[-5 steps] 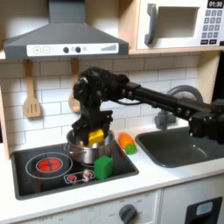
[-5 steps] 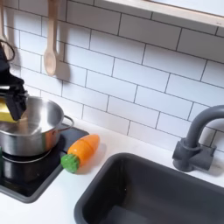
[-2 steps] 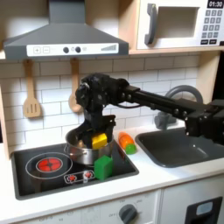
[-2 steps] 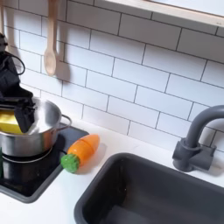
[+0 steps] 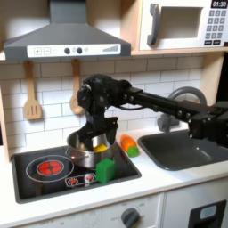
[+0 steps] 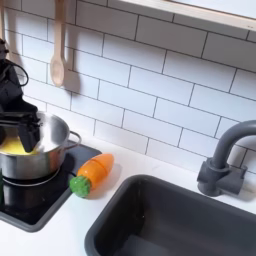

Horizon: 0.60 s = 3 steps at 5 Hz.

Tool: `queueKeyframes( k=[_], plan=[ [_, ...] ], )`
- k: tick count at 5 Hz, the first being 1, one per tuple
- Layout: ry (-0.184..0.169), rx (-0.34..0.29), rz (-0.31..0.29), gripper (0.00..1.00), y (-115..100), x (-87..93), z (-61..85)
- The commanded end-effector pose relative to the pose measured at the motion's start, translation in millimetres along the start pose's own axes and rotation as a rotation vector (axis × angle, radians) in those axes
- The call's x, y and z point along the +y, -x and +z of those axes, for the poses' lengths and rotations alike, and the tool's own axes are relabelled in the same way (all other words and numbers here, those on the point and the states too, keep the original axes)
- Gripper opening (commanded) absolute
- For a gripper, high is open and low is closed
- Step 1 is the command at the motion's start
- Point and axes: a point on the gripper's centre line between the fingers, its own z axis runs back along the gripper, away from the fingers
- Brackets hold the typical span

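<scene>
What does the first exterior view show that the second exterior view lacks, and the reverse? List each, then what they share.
First exterior view: a green block on the black stovetop, the red burner ring, a grey range hood, a white microwave.

Second exterior view: the carrot's green leafy end and the grey faucet's base, close up.

Both exterior views: the silver metal pot, the gripper above it, a yellow object, an orange toy carrot, the wooden spoon, the dark sink.

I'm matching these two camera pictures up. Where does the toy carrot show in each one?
First exterior view: the carrot lies on the counter at picture centre, right of the pot and left of the sink.
Second exterior view: the carrot lies lower left of centre, between the pot and the sink.
Shared landmark: the steel pot on the stove, under the claw.
</scene>
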Motion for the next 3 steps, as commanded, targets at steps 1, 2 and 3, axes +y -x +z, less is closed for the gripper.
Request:
queueKeyframes(
  k=[1,2,3],
  plan=[
    [0.001,-0.029,-0.007,1.0,-1,-3.0,9.2],
    [0.0,-0.046,-0.009,1.0,2,-8.1,15.5],
    [-0.021,-0.101,-0.034,1.0,-1,-17.2,35.2]
  ],
)
